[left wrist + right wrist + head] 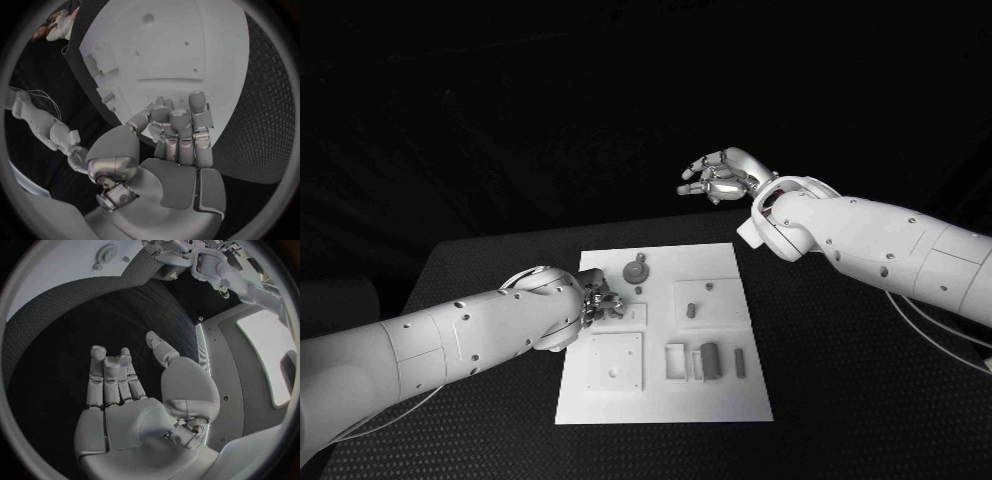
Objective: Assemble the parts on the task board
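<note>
The white task board [664,400] lies in the middle of the black table. A round grey part [635,270] stands near its far left corner, and small pegs [710,288] and upright bars [708,360] sit on its right half. My left hand [599,300] is low over the board's left edge, just short of the round part. Its fingers [178,130] are curled in with the thumb tip against them, and I cannot tell whether a small part is between them. My right hand [721,177] is raised beyond the board's far right corner, its fingers [112,380] spread and holding nothing.
A square recess [615,362] and a small frame [675,360] are on the board's near half. Bare black table [848,400] lies to the right of the board. The round part [107,252] and my left arm [212,265] appear far off in the right wrist view.
</note>
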Motion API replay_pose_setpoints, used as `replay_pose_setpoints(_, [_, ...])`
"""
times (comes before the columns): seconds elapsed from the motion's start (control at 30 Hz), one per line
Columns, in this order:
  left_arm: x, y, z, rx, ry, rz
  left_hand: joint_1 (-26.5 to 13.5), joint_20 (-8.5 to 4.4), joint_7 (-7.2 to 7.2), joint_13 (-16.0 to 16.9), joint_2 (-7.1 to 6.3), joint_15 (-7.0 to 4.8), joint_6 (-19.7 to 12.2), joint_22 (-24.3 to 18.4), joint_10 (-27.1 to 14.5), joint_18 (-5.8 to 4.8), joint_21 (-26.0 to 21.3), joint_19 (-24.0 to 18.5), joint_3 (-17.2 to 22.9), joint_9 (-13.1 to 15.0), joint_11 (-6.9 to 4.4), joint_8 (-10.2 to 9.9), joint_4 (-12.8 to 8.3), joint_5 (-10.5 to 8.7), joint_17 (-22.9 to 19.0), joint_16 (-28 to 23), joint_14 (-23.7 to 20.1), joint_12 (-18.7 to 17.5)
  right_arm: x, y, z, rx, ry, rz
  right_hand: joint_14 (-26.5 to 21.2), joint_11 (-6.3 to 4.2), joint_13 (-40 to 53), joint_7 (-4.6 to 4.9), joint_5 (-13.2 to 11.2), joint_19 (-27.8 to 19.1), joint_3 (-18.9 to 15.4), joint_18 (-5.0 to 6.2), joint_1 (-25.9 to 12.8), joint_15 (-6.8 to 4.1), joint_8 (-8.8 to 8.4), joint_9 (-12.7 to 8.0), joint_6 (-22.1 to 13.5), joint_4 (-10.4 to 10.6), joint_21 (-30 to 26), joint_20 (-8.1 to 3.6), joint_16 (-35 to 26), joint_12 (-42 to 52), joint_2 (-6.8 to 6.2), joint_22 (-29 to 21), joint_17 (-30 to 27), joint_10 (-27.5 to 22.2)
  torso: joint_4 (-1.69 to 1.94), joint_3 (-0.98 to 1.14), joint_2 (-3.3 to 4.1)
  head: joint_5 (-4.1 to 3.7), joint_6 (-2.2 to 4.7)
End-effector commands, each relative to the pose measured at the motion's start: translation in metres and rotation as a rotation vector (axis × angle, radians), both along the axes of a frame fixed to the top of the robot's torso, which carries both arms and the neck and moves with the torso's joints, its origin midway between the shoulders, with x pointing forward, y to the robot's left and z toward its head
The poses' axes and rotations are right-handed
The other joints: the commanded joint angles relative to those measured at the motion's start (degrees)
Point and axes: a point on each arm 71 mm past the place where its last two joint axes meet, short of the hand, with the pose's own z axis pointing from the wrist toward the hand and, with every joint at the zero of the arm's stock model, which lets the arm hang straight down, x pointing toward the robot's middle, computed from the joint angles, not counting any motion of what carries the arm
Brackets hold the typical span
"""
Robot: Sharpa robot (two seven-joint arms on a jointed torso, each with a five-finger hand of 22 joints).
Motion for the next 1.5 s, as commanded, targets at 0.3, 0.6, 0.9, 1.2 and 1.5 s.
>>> replay_pose_setpoints(0.3, [-0.001, -0.004, -0.001, -0.008, -0.005, -0.011, 0.0, -0.96, -3.76, -0.1, 0.77, -0.69, 5.8, 1.1, -0.3, 0.46, -0.2, 0.9, 0.2, 0.1, -0.65, 0.3, -0.1, 0.12, -0.2, 0.3, -0.9, 0.2, 0.0, 0.001, 0.0, -0.001, 0.007, 0.013, -0.4, -0.05, -0.1, 0.47, -0.1, -0.2, -0.3, 0.64, -0.2, 0.01, -0.03, -0.1, -0.1, -0.1, -0.2, 0.17, 0.0, -0.2, 0.59, 0.3, -0.1, -0.6, -0.01, 0.0, 0.0, -0.01, 0.01])
replay_pose_setpoints(0.6, [-0.004, -0.006, -0.006, 0.011, -0.01, -0.028, 0.1, -0.97, -3.74, -0.1, 0.75, -0.71, 5.7, 1.1, -0.3, 0.45, -0.2, 1.0, 0.2, 0.2, -0.63, 0.2, -0.1, 0.11, -0.4, 0.4, -0.9, 0.2, -0.001, 0.001, 0.0, -0.002, 0.009, 0.014, -0.4, -0.05, -0.1, 0.48, -0.1, -0.2, -0.3, 0.64, -0.2, 0.01, -0.03, -0.1, -0.1, -0.1, -0.3, 0.17, 0.0, -0.2, 0.58, 0.3, -0.1, -0.6, -0.02, 0.02, 0.01, -0.08, -0.11])
replay_pose_setpoints(0.9, [-0.007, -0.005, -0.008, 0.043, -0.011, -0.053, 0.1, -0.98, -3.72, -0.2, 0.73, -0.73, 5.7, 1.1, -0.3, 0.45, -0.2, 0.9, 0.2, 0.2, -0.61, 0.1, -0.1, 0.11, -0.6, 0.6, -1.0, 0.3, -0.001, 0.0, -0.001, -0.002, 0.012, 0.016, -0.4, -0.04, -0.2, 0.48, -0.1, -0.2, -0.4, 0.64, -0.3, 0.01, -0.03, -0.1, -0.1, 0.0, -0.3, 0.17, 0.0, -0.2, 0.58, 0.3, -0.1, -0.6, 0.02, 0.0, 0.0, -0.09, -0.34])
replay_pose_setpoints(1.2, [-0.009, 0.0, -0.011, 0.078, -0.027, -0.074, 0.4, -1.0, -3.7, -0.3, 0.42, -0.73, 5.6, 1.2, -0.4, 0.44, -0.3, 0.9, 0.2, 0.3, -0.59, -0.1, -0.1, 0.09, -1.0, 0.8, -1.1, 0.3, -0.001, -0.001, -0.001, -0.003, 0.013, 0.014, -0.4, -0.04, -0.2, 0.48, -0.1, -0.2, -0.4, 0.64, -0.4, 0.01, -0.04, -0.1, -0.1, 0.0, -0.3, 0.17, 0.0, -0.2, 0.58, 0.4, -0.1, -0.6, 0.02, 0.0, 0.0, -0.19, -0.55])
replay_pose_setpoints(1.5, [-0.013, -0.002, -0.013, 0.101, -0.04, -0.097, 0.5, -0.99, -3.67, -0.3, 0.31, -0.71, 5.6, 1.2, -0.4, 0.42, -0.3, 0.9, 0.1, 0.3, -0.57, -0.2, -0.1, 0.08, -1.3, 1.0, -1.1, 0.3, -0.001, -0.001, -0.001, -0.003, 0.014, 0.015, -0.4, -0.03, -0.2, 0.49, -0.1, -0.2, -0.4, 0.64, -0.4, 0.02, -0.04, -0.1, -0.1, 0.0, -0.3, 0.17, 0.0, -0.2, 0.6, 0.4, -0.1, -0.6, 0.0, 0.0, 0.01, -0.13, -0.58])
